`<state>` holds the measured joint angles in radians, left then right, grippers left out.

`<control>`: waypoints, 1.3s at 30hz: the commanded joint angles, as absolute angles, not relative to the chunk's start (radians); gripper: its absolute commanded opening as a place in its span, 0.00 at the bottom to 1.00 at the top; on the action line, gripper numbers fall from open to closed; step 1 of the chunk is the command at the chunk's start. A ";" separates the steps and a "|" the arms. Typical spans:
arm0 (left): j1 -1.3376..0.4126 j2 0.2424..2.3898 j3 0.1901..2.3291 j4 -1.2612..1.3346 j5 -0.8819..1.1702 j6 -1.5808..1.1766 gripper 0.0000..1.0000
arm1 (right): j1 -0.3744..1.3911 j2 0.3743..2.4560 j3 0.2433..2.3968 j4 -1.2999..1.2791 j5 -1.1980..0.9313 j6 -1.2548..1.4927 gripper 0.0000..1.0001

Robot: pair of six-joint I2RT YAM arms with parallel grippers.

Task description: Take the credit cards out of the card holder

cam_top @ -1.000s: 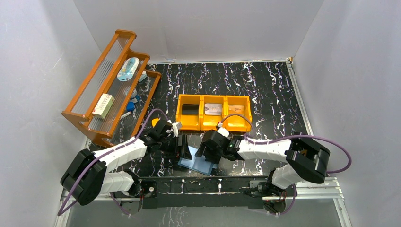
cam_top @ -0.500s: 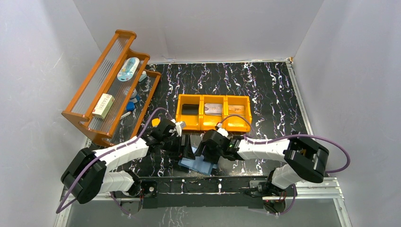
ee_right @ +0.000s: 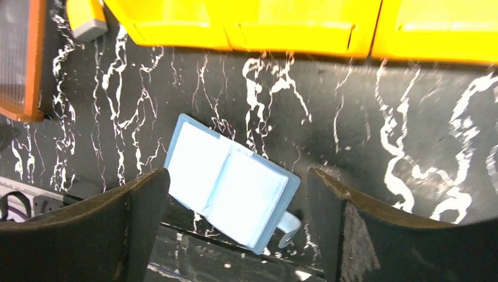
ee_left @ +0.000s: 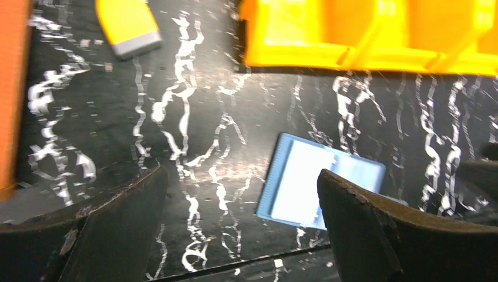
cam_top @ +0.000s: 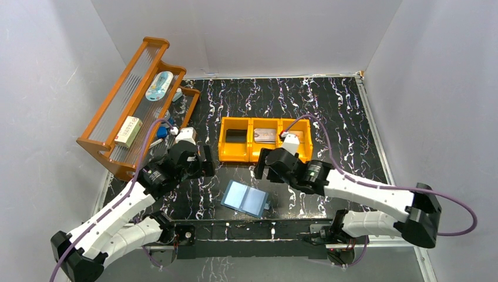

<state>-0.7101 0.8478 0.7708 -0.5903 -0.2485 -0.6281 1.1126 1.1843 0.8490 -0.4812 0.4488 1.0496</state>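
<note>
The card holder (cam_top: 245, 198) is a teal-blue wallet lying open and flat on the black marbled table near the front edge, its tab (ee_right: 289, 226) sticking out to the right. Its pale pockets (ee_right: 229, 182) show no card. A greyish credit card (cam_top: 265, 135) lies in the middle compartment of the orange bin (cam_top: 234, 157), and a tan one (cam_top: 298, 136) in the right compartment. My left gripper (cam_top: 205, 161) hovers open, up and to the left of the wallet. My right gripper (cam_top: 265, 170) hangs open above the wallet's far edge. Neither holds anything.
A wooden tiered rack (cam_top: 111, 147) with small items stands at the left. A small yellow-orange block (ee_left: 126, 23) with a grey end lies left of the bin (ee_left: 364, 56). Grey walls enclose the table on three sides.
Both grippers have let go of the wallet, opened wider and risen away from it, the left going back and left. The wallet now lies flat and open by itself.
</note>
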 commanded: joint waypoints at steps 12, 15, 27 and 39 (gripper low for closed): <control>-0.436 0.858 0.957 -0.764 -0.271 -0.554 0.98 | 1.014 0.992 1.057 -0.450 0.807 0.428 0.98; -0.436 0.850 1.032 -0.795 -0.340 -0.558 0.99 | 0.828 1.035 1.126 -0.566 0.679 0.442 0.99; -0.436 0.831 1.198 -0.854 -0.561 -0.489 0.98 | 0.546 0.972 1.075 -0.482 0.191 0.527 0.98; -0.436 0.841 1.211 -0.867 -0.567 -0.485 0.98 | 0.546 0.991 1.102 -0.456 0.152 0.445 0.98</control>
<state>-0.4404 0.8478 1.1793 -0.8463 -0.5373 -0.5007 0.5453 1.0267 1.0641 -0.5209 0.1577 0.4770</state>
